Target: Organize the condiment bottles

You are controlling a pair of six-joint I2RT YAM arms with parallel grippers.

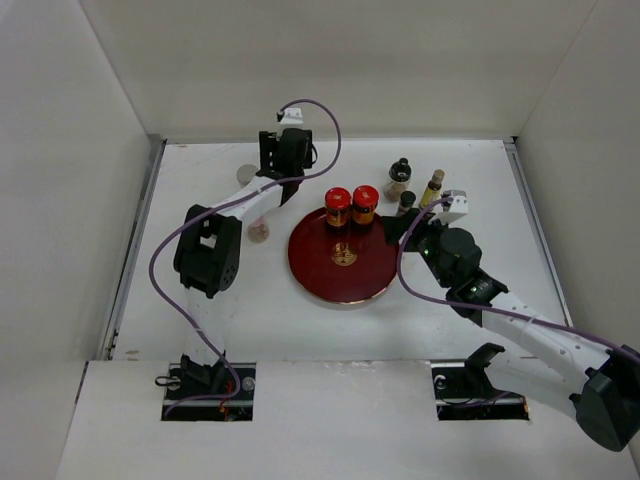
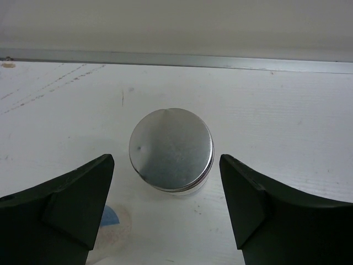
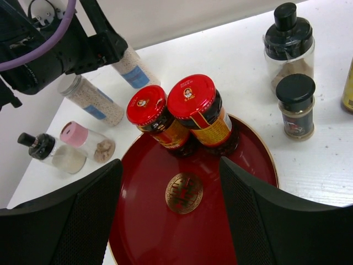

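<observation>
The left gripper (image 2: 166, 161) is spread, empty, over a jar (image 2: 171, 148); the right gripper (image 3: 171, 164) likewise over the tray (image 3: 146, 223). The red jars (image 3: 190, 98) at twelve o'clock could be knocked in descent.

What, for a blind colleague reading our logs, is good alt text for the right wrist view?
Two red-capped jars stand side by side on the far side of a dark red round tray, framed by the black fingers of the open end effector. Two black-capped bottles stand right of the tray; a pink-capped jar and two blue-labelled jars sit left.
</observation>
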